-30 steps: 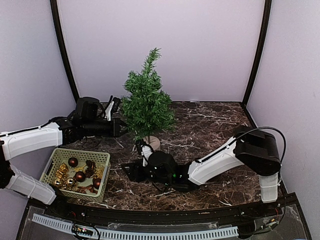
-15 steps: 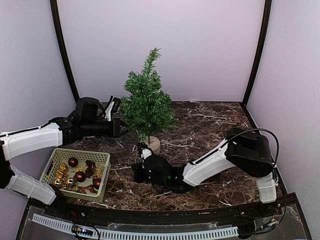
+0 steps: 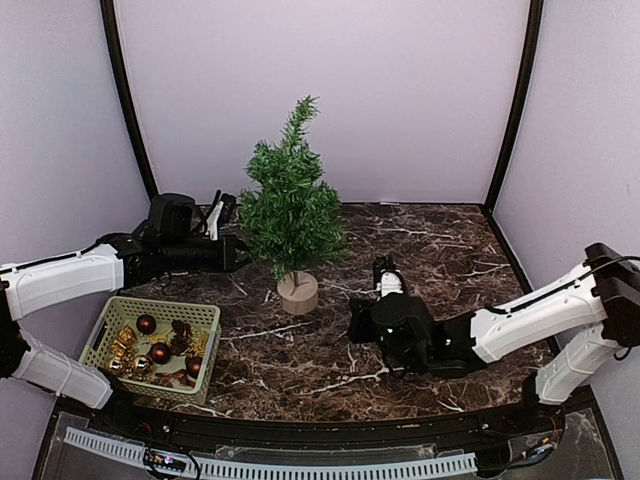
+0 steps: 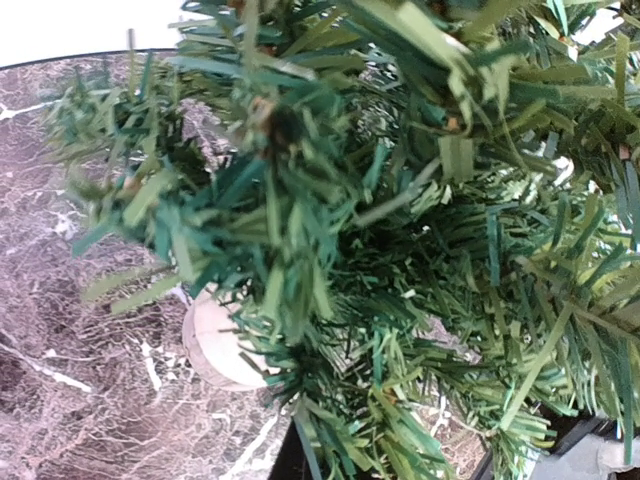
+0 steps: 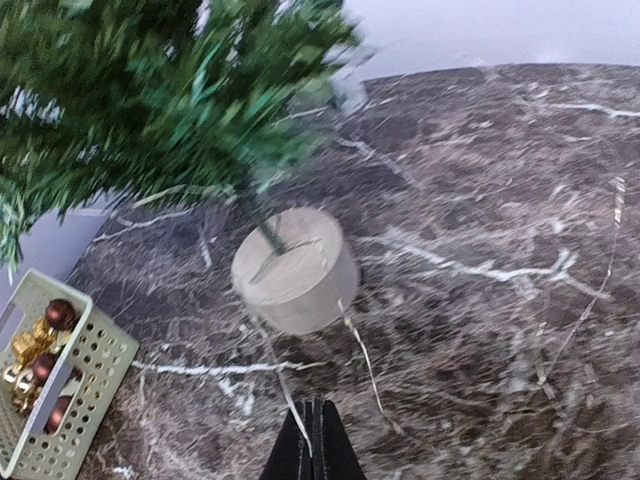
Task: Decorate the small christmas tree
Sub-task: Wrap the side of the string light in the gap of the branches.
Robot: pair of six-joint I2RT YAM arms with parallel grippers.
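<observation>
The small christmas tree (image 3: 292, 215) stands upright mid-table on its round tan base (image 3: 297, 293). My left gripper (image 3: 236, 252) is pushed into the tree's lower left branches. In the left wrist view green needles (image 4: 400, 200) fill the frame and hide its tips, with the base (image 4: 215, 340) showing below. My right gripper (image 3: 356, 326) hovers low over the marble, to the right of the base and apart from it. Its jaws (image 5: 312, 445) are shut, pointing at the base (image 5: 295, 270). A thin pale strand crosses the blurred marble near them; I cannot tell if it is held.
A pale green basket (image 3: 104, 328) at the front left holds dark red balls, gold bells and other ornaments; its corner shows in the right wrist view (image 5: 95, 350). Purple walls with black corner posts enclose the marble table (image 3: 440, 240).
My right arm has pulled back to the right, away from the front of the tree base, and its jaws have closed. The left arm and the tree have stayed put.
</observation>
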